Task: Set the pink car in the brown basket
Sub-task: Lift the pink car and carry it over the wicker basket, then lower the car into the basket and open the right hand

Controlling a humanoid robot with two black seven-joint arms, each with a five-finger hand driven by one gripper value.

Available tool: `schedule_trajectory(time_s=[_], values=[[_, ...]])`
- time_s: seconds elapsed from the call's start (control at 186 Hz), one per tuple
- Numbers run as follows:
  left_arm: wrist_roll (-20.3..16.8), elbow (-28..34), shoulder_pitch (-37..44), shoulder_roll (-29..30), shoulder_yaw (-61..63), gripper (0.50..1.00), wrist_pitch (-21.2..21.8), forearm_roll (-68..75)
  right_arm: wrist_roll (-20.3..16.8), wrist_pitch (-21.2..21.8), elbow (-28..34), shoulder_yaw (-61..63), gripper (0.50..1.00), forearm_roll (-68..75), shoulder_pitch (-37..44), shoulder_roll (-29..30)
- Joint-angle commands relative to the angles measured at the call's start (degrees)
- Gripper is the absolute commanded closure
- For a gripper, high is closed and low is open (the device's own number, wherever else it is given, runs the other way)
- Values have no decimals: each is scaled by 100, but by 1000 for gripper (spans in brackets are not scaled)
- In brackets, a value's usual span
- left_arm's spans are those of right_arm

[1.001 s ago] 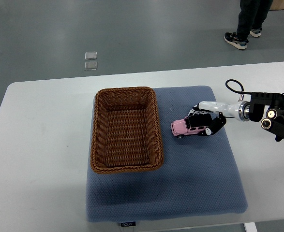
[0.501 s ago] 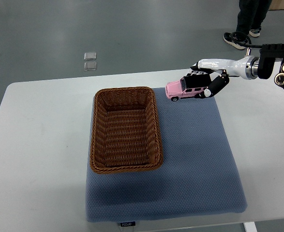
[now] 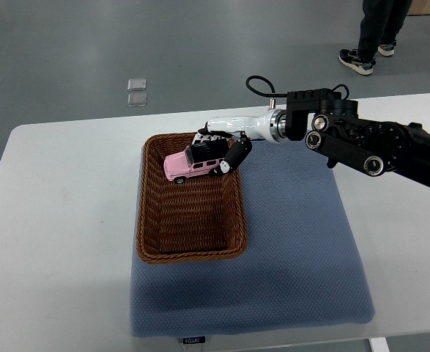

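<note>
The pink toy car (image 3: 186, 166) with a black roof hangs over the far end of the brown wicker basket (image 3: 153, 242), tilted slightly. My right hand (image 3: 219, 149) is shut on its rear end, black fingers (image 3: 234, 155) wrapped round the back. The right arm (image 3: 361, 139) reaches in from the right edge across the table. The basket lies on the left part of a blue-grey mat (image 3: 295, 249), and its inside holds nothing below the car. No left arm shows.
A white table (image 3: 61, 235) carries the mat. A person's legs and shoes (image 3: 368, 44) stand on the grey floor at the far right. Two small clear squares (image 3: 137, 92) lie on the floor beyond the table.
The right hand lifted the pink car off the mat, carried it up and leftward, and now holds it over the basket's far end.
</note>
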Motion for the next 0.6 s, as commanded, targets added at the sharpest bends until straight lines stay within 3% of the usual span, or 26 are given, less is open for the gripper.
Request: schedule_trajectory(time_s=[0.0, 0.199, 0.291, 0.371, 0.415, 0.468, 0.592], values=[[-1, -13, 0, 0, -5, 500, 0, -7, 0, -83, -247, -130, 1000, -11, -50, 336], [-1, 31, 0, 0, -22, 500, 0, -7, 27, -277, -440, -227, 1000, -28, -155, 450], [-1, 31, 0, 0, -22, 500, 0, -7, 44, -338, -440, -218, 871, -28, -199, 459], [-1, 40, 0, 0, -22, 500, 0, -7, 71, -365, -440, -209, 699, -2, -243, 485], [-1, 40, 8, 0, -22, 500, 0, -7, 71, -365, -440, -200, 636, -2, -252, 494], [-1, 40, 8, 0, -22, 500, 0, -7, 71, -356, -432, -192, 605, 7, -252, 477], [-1, 40, 8, 0, -22, 500, 0, -7, 71, -347, -423, -95, 587, 33, -243, 442]])
